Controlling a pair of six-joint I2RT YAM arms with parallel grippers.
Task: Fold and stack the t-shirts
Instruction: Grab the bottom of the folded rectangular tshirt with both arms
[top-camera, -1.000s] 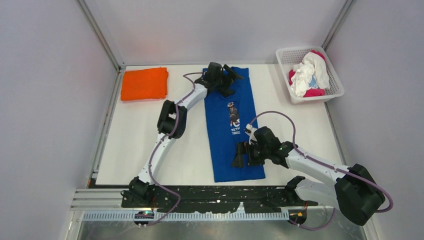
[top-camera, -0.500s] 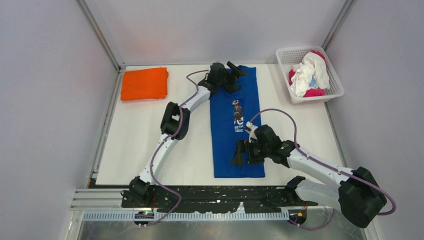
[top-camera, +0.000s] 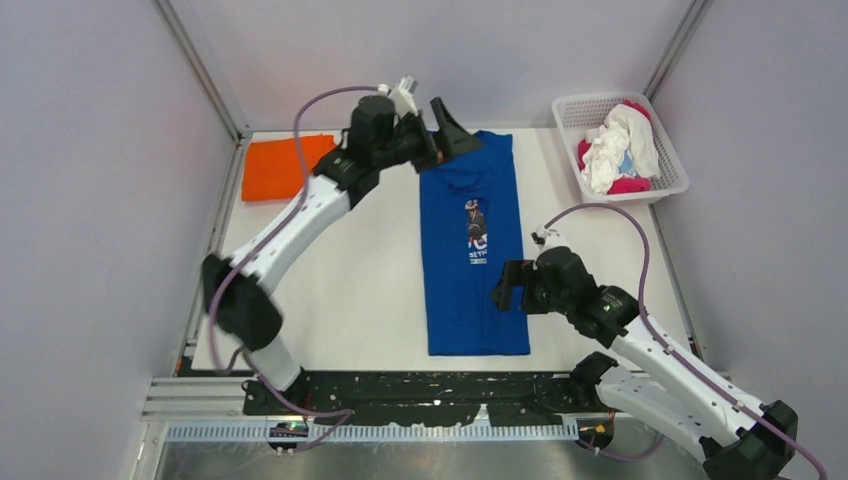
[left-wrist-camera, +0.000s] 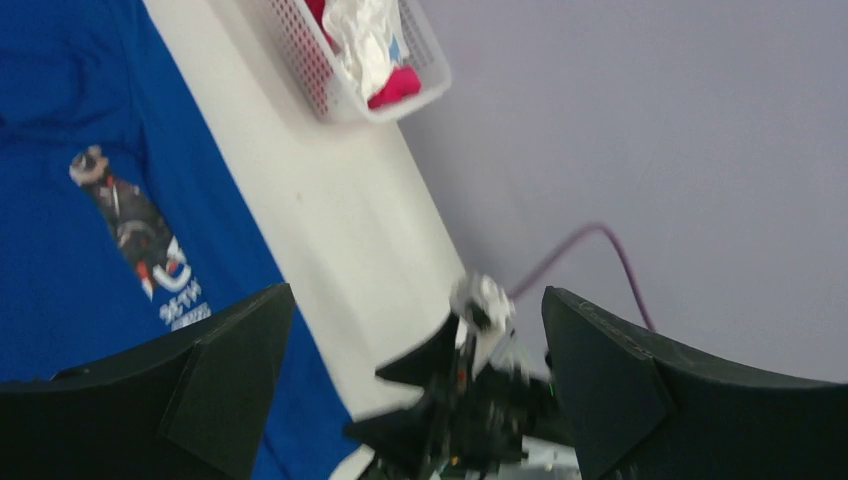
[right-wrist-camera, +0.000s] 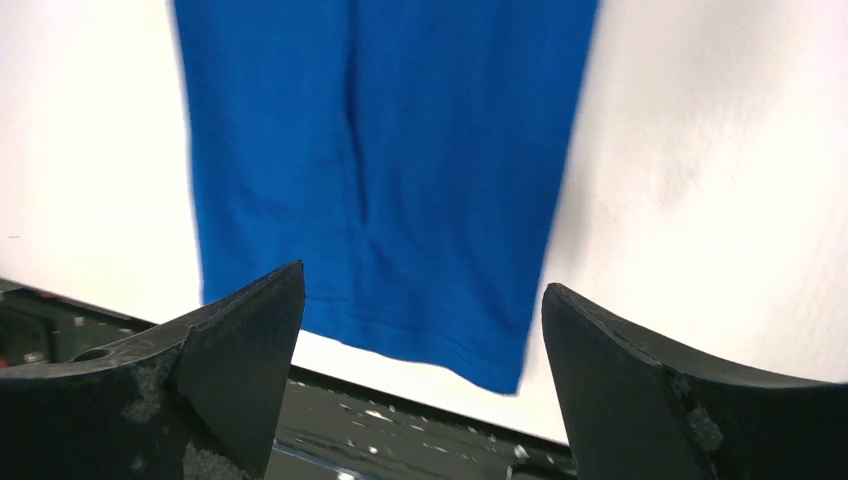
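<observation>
A royal blue t-shirt (top-camera: 473, 250) with a cartoon print lies folded into a long strip on the middle of the white table. My left gripper (top-camera: 446, 134) hangs open in the air over its collar end, holding nothing. Off the strip's right edge near the hem, my right gripper (top-camera: 508, 285) is raised, open and empty. The left wrist view shows the blue t-shirt (left-wrist-camera: 60, 200) below the open left gripper (left-wrist-camera: 420, 400). The right wrist view shows the hem of the blue t-shirt (right-wrist-camera: 390, 180) beyond the open right gripper (right-wrist-camera: 425, 390). A folded orange t-shirt (top-camera: 272, 170) lies at the back left.
A white lattice basket (top-camera: 635, 197) at the back right holds crumpled white (top-camera: 615, 150) and magenta (top-camera: 630, 185) t-shirts; the basket (left-wrist-camera: 310, 70) also shows in the left wrist view. A black rail (top-camera: 420, 385) runs along the near table edge. Grey walls enclose the table.
Both grippers have lifted off the blue t-shirt: the left rose and drew back to the left, the right rose and moved right. The shirt shifted slightly right and lies straighter.
</observation>
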